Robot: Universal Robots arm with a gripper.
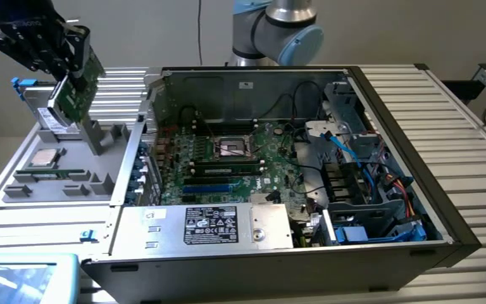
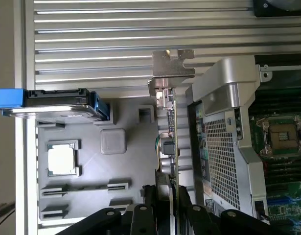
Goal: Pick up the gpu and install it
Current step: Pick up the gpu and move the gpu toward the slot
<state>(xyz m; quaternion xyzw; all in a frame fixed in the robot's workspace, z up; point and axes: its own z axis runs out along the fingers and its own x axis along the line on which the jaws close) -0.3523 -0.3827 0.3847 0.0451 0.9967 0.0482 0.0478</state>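
- The hand point(image 1: 71, 71) is clamped on the upper long edge of the gpu point(image 1: 76, 96).
- The card's long axis runs roughly level, crosswise to the way the hand points. It is edge-on in the wrist view and ends in the silver bracket point(image 2: 173, 63) at its far end.
- Just past that end, under the card, sits the grey tray point(image 1: 99, 180) on the table point(image 1: 471, 126).
- Farther off, toward the exterior view's right of the hand, lies the open case point(image 1: 433, 196). Its motherboard point(image 1: 264, 142) is well apart from the card.
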